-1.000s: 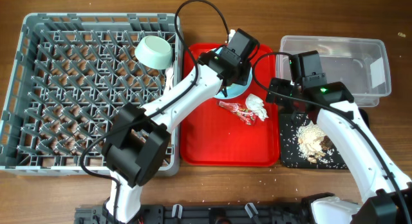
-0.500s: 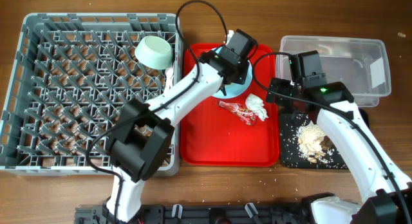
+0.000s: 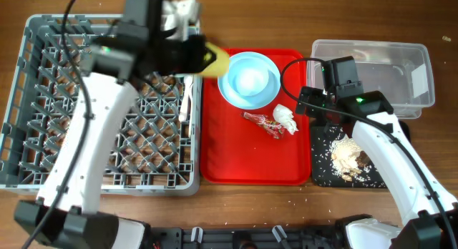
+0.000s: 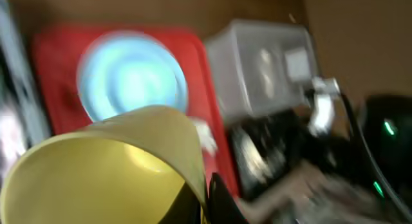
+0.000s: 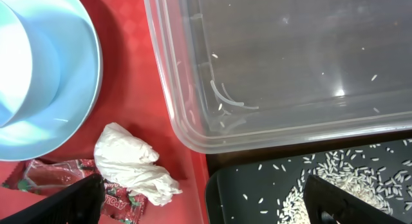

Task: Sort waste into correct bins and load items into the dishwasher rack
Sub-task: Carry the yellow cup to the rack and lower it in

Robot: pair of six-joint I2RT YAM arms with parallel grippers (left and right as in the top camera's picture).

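My left gripper [image 3: 204, 57] is shut on the small yellow cup [image 3: 217, 61], held on its side above the grey dishwasher rack's [image 3: 43, 106] right edge. The cup fills the lower left of the blurred left wrist view [image 4: 109, 166]. The pale blue plate [image 3: 232, 91] lies on the red tray with a pale bowl [image 3: 250, 79] on it. The red wrapper [image 3: 262, 123] and white tissue wad [image 3: 285, 117] lie beside it. My right gripper [image 3: 313, 109] is open and empty over the seam between the red tray and the black tray [image 3: 325, 174]; the right wrist view shows tissue [image 5: 132, 163], wrapper [image 5: 55, 179] and plate [image 5: 80, 76].
Beige food scraps [image 3: 349, 154] and rice lie in the black tray [image 5: 270, 192]. The clear tub [image 3: 376, 70] stands behind it and also shows in the right wrist view [image 5: 290, 63]. A white utensil [image 3: 184, 104] lies in the rack. The flat red tray [image 3: 250, 159] sits in the middle.
My left arm has swung left from the plate towards the rack, carrying the yellow cup. The plate and bowl are now uncovered. The right arm has not moved.
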